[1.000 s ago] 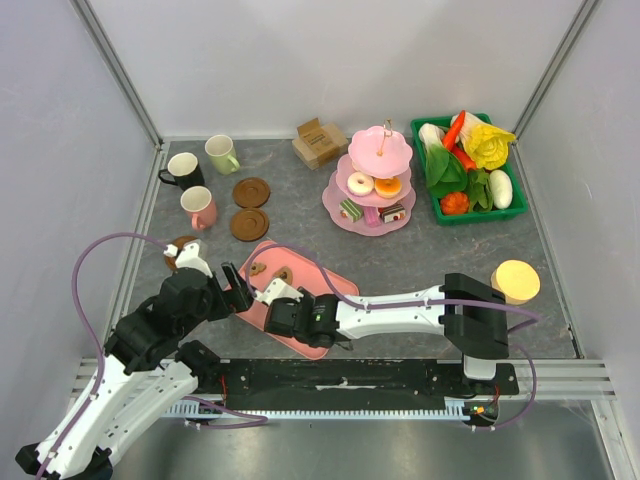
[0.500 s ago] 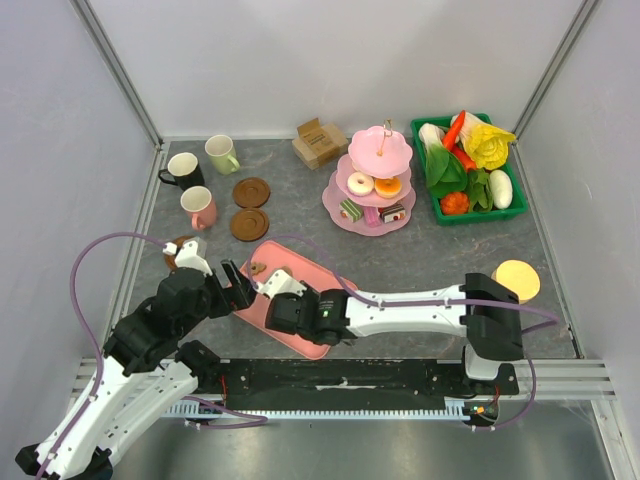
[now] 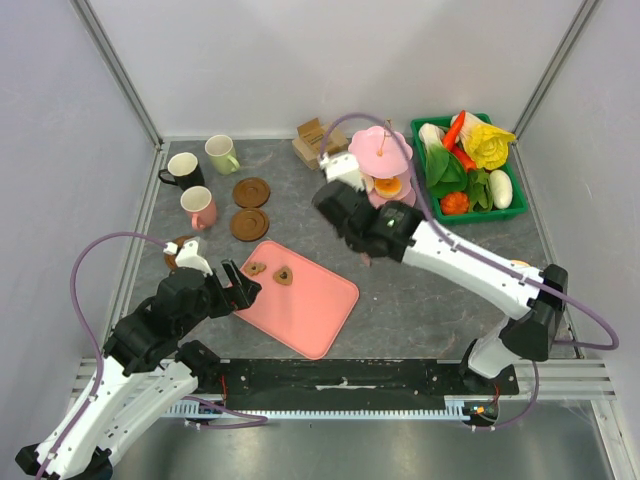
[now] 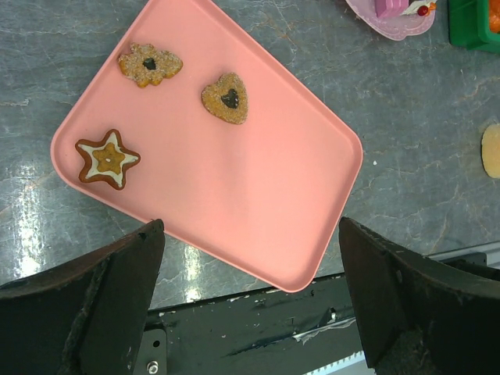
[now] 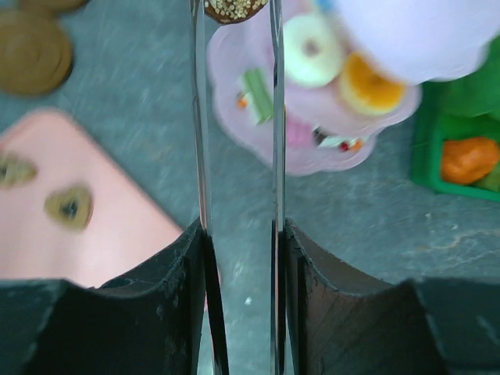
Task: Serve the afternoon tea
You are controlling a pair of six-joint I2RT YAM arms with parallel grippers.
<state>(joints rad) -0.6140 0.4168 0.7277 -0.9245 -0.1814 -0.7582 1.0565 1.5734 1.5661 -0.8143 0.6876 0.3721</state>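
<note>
Found right hand [image 5: 234, 22] clenched on a brown sprinkled pastry [image 5: 234, 6], gripped at the fingertips above the tabletop [image 5: 141, 141], near the left rim of the pink tiered stand [image 5: 238, 70]. Noted on that stand a white donut [image 5: 312, 48], an orange donut [image 5: 367, 82] and a green cake slice [image 5: 256, 95].

Found left hand [image 4: 250, 312] released and empty, fingers [image 4: 86, 297] spread wide, hovering over the near edge of the pink tray [image 4: 258, 195]. Counted three cookies at the tray's far end, all apart from one another: star cookie [image 4: 107, 158], heart cookie [image 4: 226, 98], flower-shaped cookie [image 4: 150, 65].

Logged black mug [image 3: 183, 170], pale green mug [image 3: 221, 153] and pink mug [image 3: 199, 207] grouped at the far left of the tabletop, none on a coaster. Logged two bare brown coasters [image 3: 251, 191] just right of the mugs. Recorded a third coaster [image 3: 176, 251] near the pink mug, partly hidden by the left arm [image 3: 160, 320].
</note>
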